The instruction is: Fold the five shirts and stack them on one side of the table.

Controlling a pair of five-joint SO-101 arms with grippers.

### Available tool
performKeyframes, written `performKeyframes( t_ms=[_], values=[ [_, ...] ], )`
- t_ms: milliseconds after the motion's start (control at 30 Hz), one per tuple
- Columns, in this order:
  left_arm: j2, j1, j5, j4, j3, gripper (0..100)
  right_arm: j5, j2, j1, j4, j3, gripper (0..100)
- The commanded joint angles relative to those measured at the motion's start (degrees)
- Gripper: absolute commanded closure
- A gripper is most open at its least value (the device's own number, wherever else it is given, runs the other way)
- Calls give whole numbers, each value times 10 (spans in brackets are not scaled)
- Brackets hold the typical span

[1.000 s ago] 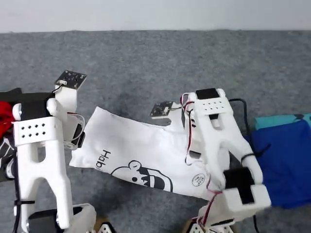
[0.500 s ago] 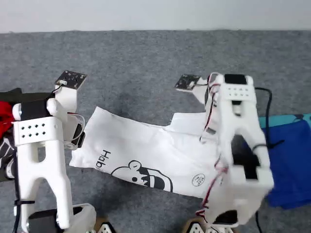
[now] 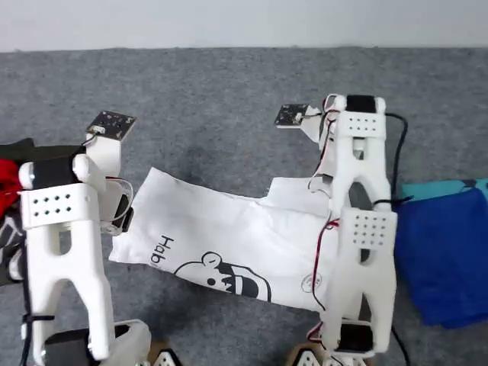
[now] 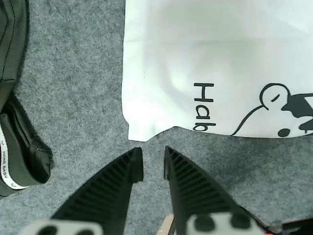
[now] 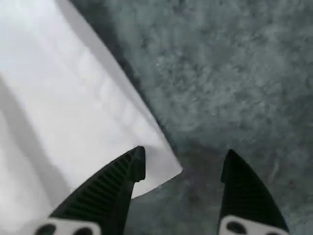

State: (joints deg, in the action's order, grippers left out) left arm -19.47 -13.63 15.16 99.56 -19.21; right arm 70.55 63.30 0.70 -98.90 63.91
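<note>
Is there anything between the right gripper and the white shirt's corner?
Nothing visible. The right gripper hangs open directly over the shirt corner, one finger above the cloth, the other above bare table.

White wall [image 3: 229,23] bhd grey mat [image 3: 213,91].
</note>
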Motion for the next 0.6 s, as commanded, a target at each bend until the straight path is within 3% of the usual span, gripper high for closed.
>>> performKeyframes(
  t_ms=[0, 133, 267, 433, 567],
  values=[
    [0, 9, -4, 0, 2, 917, 5, 52, 6, -25, 94, 740],
    [0, 9, -4, 0, 2, 917, 5, 109, 8, -36, 143, 790],
    [0, 9, -4, 0, 2, 917, 4, 121, 7, -36, 159, 994],
    [0, 9, -4, 0, 2, 917, 0, 98, 10, -40, 156, 989],
    [0, 9, -4, 0, 2, 917, -44, 55, 9, -42, 152, 988]
  ],
)
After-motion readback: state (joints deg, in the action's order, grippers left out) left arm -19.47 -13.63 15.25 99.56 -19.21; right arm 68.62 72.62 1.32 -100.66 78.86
